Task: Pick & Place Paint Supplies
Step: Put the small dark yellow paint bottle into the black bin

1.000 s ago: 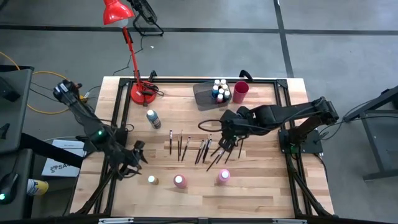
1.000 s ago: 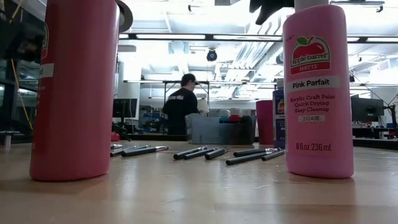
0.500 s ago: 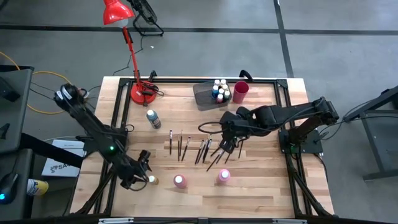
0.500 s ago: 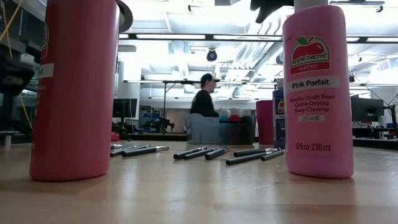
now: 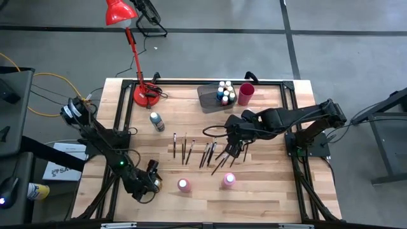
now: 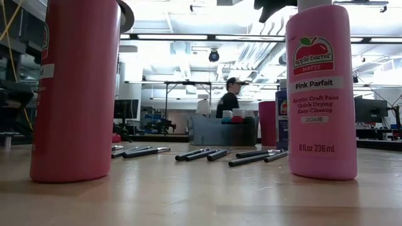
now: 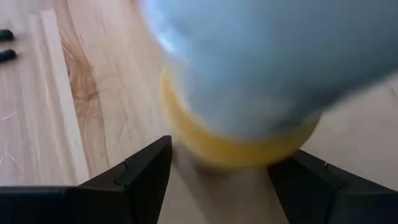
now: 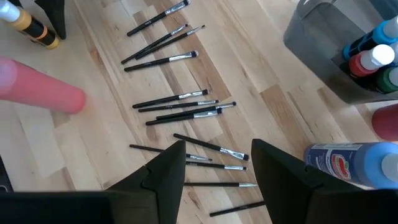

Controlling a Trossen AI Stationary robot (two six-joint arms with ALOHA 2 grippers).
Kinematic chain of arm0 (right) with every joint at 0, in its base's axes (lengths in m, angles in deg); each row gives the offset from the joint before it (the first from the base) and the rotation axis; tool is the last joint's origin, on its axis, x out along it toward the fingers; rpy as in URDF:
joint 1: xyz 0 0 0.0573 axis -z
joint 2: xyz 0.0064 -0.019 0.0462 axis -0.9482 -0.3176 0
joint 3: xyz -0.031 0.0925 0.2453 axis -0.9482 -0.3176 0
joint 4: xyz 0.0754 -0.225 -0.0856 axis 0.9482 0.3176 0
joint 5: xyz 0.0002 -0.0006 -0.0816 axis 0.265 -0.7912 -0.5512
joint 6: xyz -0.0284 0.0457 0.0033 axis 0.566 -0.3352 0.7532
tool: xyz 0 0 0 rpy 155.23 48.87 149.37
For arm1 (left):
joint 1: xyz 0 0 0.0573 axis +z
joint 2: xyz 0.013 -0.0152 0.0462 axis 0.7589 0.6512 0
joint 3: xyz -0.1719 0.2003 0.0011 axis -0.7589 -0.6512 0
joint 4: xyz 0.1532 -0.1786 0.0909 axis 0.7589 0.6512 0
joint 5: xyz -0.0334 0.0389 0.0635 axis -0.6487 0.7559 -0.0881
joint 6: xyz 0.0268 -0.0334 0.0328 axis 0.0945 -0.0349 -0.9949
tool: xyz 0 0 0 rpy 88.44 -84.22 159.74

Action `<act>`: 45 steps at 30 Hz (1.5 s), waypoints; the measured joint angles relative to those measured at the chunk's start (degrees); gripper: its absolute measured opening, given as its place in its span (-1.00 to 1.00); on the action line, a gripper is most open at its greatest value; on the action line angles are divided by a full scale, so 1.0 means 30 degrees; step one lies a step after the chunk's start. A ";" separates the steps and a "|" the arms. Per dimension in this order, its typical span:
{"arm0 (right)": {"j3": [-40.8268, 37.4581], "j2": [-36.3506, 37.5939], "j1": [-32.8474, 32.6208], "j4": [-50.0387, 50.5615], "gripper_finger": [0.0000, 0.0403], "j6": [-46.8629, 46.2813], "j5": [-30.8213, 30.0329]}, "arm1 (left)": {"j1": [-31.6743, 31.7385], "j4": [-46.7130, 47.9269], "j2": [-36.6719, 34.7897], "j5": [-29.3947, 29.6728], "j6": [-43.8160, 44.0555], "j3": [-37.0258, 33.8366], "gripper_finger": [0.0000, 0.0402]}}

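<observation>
**L arm closing in on yellow bottle — get it seated before the squeeze**

L gripper at front-left of table, jaws wide apart, nothing held yet. Wrist view: small yellow paint bottle w/ pale cap fills the gap between both fingers, very close, not yet pinched. In high view the bottle is partly hidden under the gripper.

To do it well, my read:
- Get the bottle deep between the pads before closing; a grip on the cap alone would likely slip or tip it.
- Keep both pads square to the round body; an off-centre pinch will likely squirt it sideways.
- Close slow, lift straight up. Pink bottle stands near, toward table centre, so no sideways swing low down.
- Drop-off prob the grey bin at table back, already holding several bottles; red cup just beside it.

R gripper hangs over the paintbrushes mid-table, jaws part open, empty by wrist view; brushes lie scattered flat below it. Second pink bottle in front of it. Blue-label bottle stands alone back-left, near the red lamp's base.

Person in the room behind table, well apart.
</observation>
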 joint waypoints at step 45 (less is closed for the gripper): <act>-0.0001 0.0007 0.0007 -0.2594 -0.13 0.0992 0.1117 | -0.0262 -0.3735 -0.0481 0.7339 0.3969 0.0835 -0.29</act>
